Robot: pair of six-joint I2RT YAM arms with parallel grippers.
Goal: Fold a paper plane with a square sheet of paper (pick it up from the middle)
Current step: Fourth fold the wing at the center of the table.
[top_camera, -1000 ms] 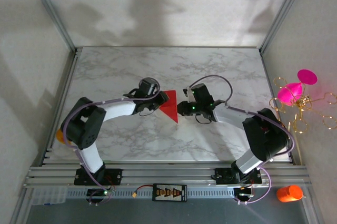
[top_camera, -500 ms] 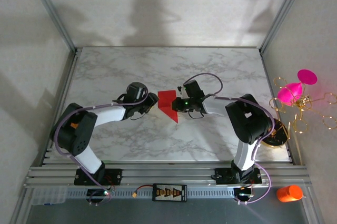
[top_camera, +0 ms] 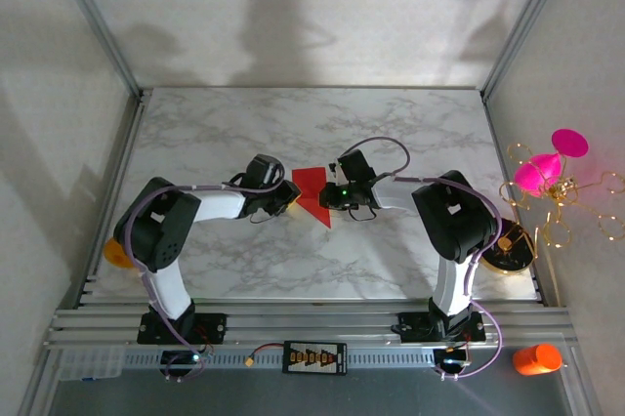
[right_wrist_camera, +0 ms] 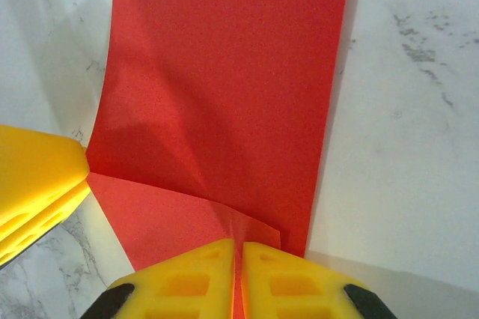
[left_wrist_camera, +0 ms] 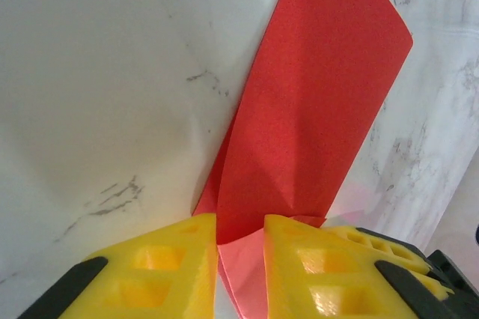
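Red square sheet of paper [top_camera: 311, 187] sits mid surface [top_camera: 293, 123] between both arms, already creased into a smaller triangle-like shape with one flap lifted. Right gripper [right_wrist_camera: 238, 248] is pressed together, pinching the paper's near edge. Left gripper [left_wrist_camera: 241, 222] straddles the opposite edge with a narrow gap showing; can't tell if it is clamped. Progress: early folds done. No slim dart and no centre ridge, so most folding is probably left.
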